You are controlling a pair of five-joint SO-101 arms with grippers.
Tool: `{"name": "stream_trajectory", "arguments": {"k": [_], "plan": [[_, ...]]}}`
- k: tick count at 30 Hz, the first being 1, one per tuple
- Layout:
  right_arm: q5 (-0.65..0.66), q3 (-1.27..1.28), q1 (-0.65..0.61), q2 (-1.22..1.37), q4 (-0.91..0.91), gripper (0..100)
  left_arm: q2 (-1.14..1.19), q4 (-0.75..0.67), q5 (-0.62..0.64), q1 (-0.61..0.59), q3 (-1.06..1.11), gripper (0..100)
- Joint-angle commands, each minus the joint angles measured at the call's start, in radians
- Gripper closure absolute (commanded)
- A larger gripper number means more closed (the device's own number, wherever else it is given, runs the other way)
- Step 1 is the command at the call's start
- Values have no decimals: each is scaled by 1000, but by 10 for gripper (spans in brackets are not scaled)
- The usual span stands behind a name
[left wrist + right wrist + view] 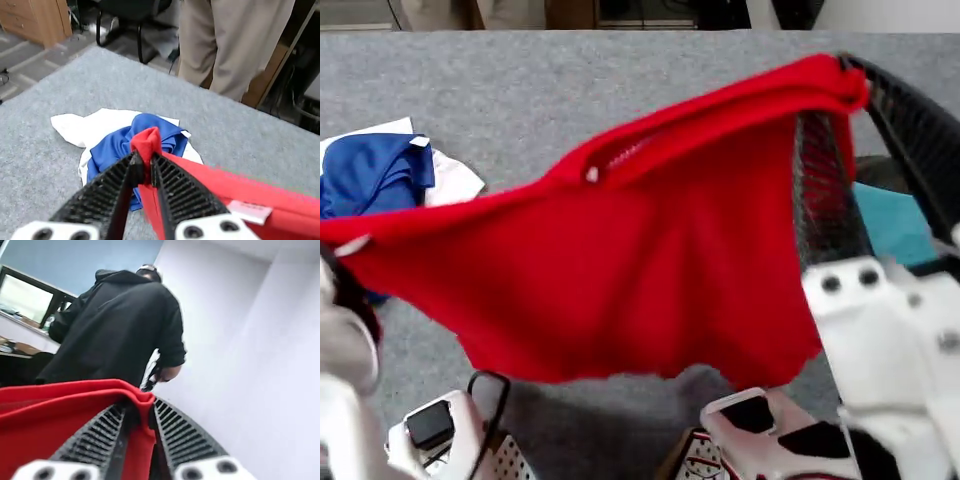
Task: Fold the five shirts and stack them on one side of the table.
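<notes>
A red shirt [640, 270] hangs stretched in the air between both arms, above the grey table [520, 90]. My left gripper [145, 165] is shut on one corner of the red shirt [240, 200], just outside the left edge of the high view. My right gripper [142, 410] is shut on the other corner of the red shirt [60, 435], held high at the upper right [845, 75]. On the table at the left lies a crumpled blue shirt [370, 175] on top of a white shirt [450, 180]. A teal shirt [895, 225] lies at the right, partly hidden by the right arm.
The blue shirt [120, 145] and white shirt [85, 127] lie just beyond my left gripper. Bare grey table [240, 145] stretches behind the red shirt. The arm bases [770, 435] stand along the near edge.
</notes>
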Motion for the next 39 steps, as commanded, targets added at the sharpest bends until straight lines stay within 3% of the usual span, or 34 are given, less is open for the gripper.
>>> {"name": "stream_trajectory", "arguments": {"k": [1, 8, 11, 15, 22, 29, 32, 39], "plan": [[57, 1, 16, -18, -25, 995, -74, 6, 2, 3, 55, 981], [71, 137, 16, -19, 35, 995, -156, 3, 2, 5, 193, 981], [77, 275, 15, -19, 26, 995, -157, -66, 3, 5, 270, 981], [77, 516, 15, -19, -112, 995, -154, -273, 8, 5, 445, 981], [69, 961, 15, -19, -549, 995, -67, -812, 8, 84, 878, 981], [68, 1317, 18, -18, -934, 995, 151, -1270, 132, 150, 988, 979], [68, 1374, 21, 7, -1030, 995, 251, -1363, 158, 150, 957, 979], [-3, 1319, 90, 171, -1109, 995, 433, -1370, 181, 158, 825, 979]]}}
